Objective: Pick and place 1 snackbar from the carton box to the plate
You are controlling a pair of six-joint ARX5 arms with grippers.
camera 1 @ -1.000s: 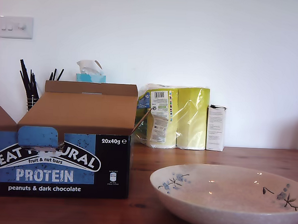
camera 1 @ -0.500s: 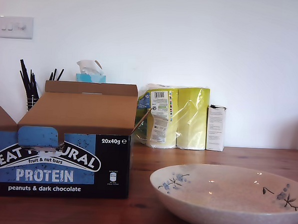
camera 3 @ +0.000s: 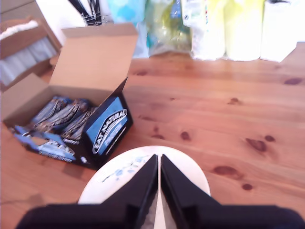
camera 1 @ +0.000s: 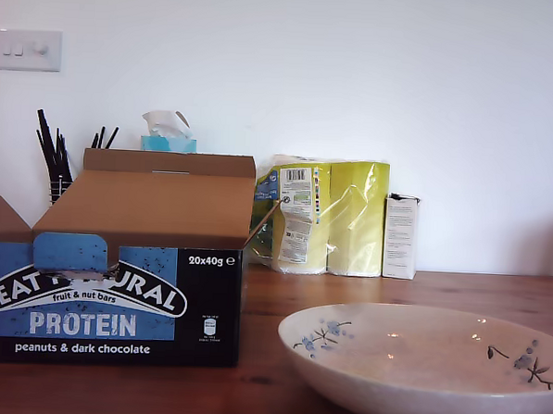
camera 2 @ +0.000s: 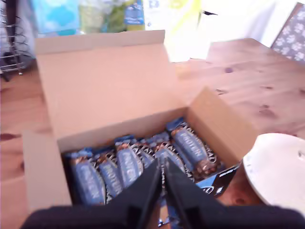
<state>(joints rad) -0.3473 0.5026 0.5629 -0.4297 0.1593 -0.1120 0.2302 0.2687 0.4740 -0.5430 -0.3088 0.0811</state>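
Snackbars [camera 2: 190, 149] lie side by side inside the open carton box [camera 2: 105, 81], beside the plate [camera 1: 406, 390]. My first gripper [camera 2: 162, 169] hangs above them, my second gripper [camera 3: 158, 160] above the plate. Both have their fingers pressed together, holding nothing.

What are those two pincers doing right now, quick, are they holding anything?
My first pincer: closed, holding nothing, facing the snackbars in the carton box.
My second pincer: closed, holding nothing, facing the plate.
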